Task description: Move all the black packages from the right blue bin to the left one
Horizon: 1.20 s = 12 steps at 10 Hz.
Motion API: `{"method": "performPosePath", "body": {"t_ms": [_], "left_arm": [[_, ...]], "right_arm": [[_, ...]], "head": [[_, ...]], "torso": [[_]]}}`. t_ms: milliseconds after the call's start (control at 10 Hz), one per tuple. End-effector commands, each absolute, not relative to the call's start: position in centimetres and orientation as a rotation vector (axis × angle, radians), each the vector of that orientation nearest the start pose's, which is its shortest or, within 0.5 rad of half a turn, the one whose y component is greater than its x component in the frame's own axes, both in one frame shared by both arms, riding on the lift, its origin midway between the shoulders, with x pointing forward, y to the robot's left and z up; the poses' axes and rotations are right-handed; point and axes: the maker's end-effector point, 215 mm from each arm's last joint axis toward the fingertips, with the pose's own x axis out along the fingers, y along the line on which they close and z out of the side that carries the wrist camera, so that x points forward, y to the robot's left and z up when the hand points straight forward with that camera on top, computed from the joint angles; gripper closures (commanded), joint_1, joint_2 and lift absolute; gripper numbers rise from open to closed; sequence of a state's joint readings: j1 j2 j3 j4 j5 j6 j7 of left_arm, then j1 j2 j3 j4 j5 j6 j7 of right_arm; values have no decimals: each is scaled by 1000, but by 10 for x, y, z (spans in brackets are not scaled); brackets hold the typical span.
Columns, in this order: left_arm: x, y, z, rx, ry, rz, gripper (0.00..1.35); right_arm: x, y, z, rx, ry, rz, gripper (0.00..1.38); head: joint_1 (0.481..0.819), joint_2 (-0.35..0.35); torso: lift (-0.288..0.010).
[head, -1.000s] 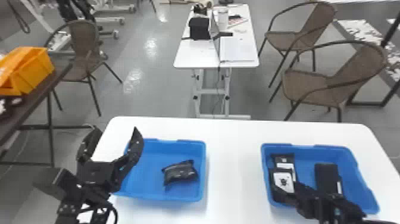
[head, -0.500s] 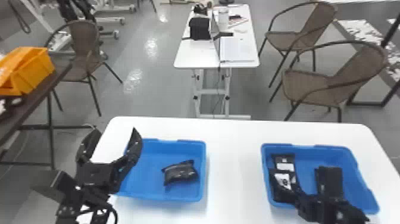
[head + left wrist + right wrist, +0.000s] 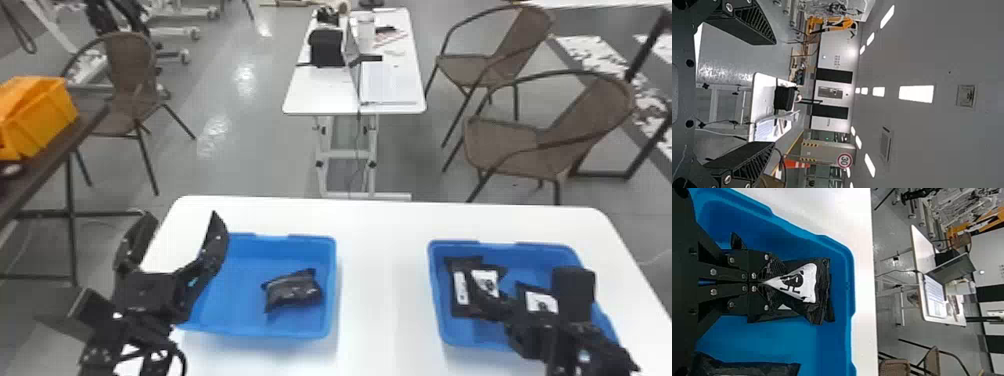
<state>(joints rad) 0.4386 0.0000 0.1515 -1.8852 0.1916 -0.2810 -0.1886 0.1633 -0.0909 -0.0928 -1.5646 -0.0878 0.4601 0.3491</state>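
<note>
The right gripper [image 3: 475,287] is pinching a labelled black package [image 3: 486,281] near the right blue bin's [image 3: 520,246] left edge; another package [image 3: 539,299] is lying beside it; one [image 3: 294,290] is resting near the left bin's [image 3: 255,327] right edge; the left gripper [image 3: 181,217] is gaping at its left edge.

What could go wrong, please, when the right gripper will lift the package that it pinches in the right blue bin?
The right gripper holds the pinched package by a gathered fold, so it might slip out or swing. The neighbouring package lies right against it and could get dragged along. Its far end is also close to the right blue bin's wall, so it may catch there.
</note>
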Motion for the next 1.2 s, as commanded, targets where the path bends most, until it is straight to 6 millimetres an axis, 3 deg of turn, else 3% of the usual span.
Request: {"method": "performPosePath", "body": {"t_ms": [0,100,300,500,800,1100], "left_arm": [[451,284,-306,-99,-181,-19,117],[454,283,-305,-109,-179,-21,113],[462,274,-311,-163,-149,-37,113],[475,257,-311,-272,-126,-68,111],[499,225,-303,-406,-72,-174,111],[521,192,-284,-418,-55,-316,111]], "right_arm": [[491,-233,-508,126,522,262,1283],[508,-211,-468,145,449,337,1283],[539,-149,-398,112,350,577,1283],[553,-98,-352,76,278,709,1283],[555,-20,-333,108,241,882,1283],[535,57,-326,114,231,1068,1283]], "head": [[695,59],[695,60],[695,94],[695,149],[695,184],[695,226]], "torso": [[0],[0],[0],[0],[0],[0]]}}
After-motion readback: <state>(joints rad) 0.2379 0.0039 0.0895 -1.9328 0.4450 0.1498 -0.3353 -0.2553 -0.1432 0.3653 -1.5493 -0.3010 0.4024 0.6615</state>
